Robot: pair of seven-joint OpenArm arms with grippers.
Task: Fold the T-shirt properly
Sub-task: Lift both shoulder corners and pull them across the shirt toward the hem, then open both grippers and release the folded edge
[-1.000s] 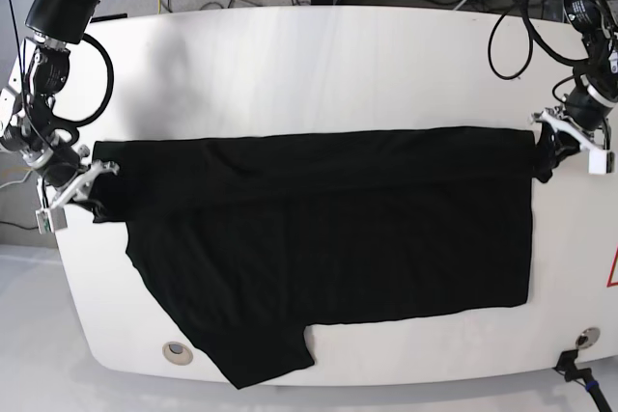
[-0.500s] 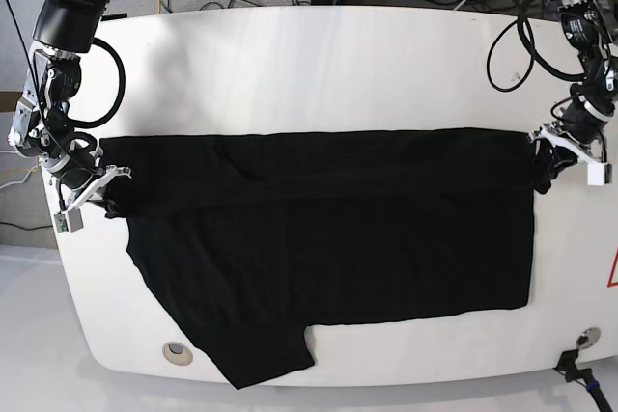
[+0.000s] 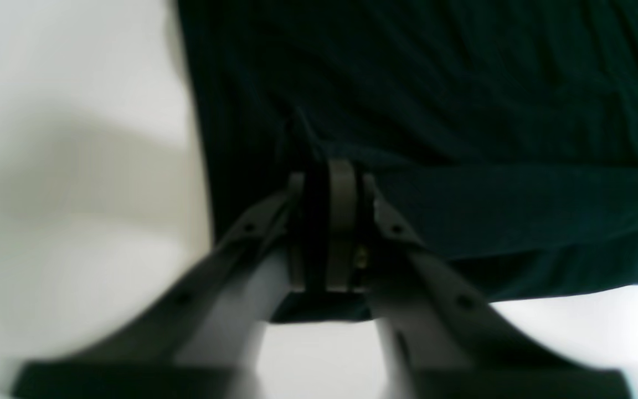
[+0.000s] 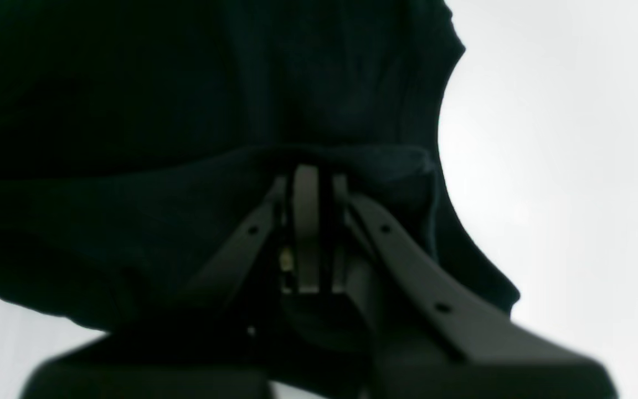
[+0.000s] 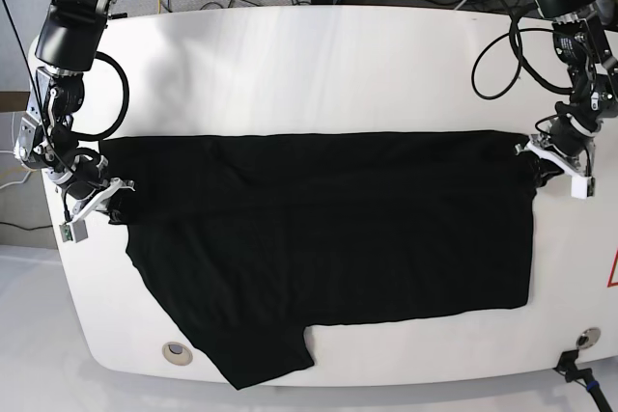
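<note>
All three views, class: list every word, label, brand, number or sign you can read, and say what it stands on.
No text can be read in any view.
T-shirt: plain black on the side showing; no print or label visible.
Table: a red mark sits at its right edge, cut off by the frame; what it shows cannot be told.
Left gripper and right gripper: no markings readable; both wrist views are blurred.

Tool (image 4: 308, 183) clamped on T-shirt (image 4: 130, 111)

No legible text, label, brand, number or sign anywhere.
</note>
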